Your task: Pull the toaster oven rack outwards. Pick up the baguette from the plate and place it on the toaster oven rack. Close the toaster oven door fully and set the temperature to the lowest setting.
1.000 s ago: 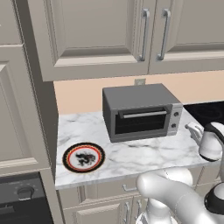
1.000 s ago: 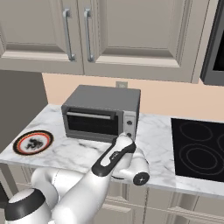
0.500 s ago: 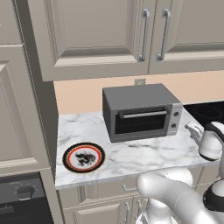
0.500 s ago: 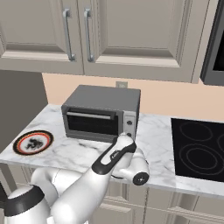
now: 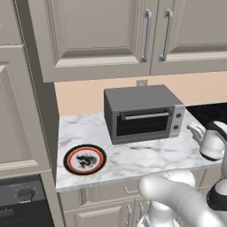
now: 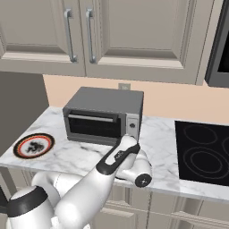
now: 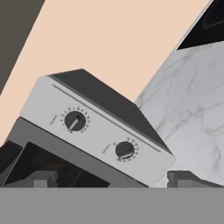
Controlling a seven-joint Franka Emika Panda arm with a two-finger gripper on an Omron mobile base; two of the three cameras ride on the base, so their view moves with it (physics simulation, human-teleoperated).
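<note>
Toaster oven sits on the marble table against the wall, door shut. Plate lies near the table's front left corner, well apart from the oven. Jaws spread wide, holding nothing, just before the oven's knob panel.

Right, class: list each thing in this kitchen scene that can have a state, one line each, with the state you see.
toaster oven door: shut
plate: flat on the counter, nothing visible on it
upper cabinet doors: shut
pincer: open, holding nothing
toaster oven knobs: upper one's pointer angled down to the left in the hand view
</note>
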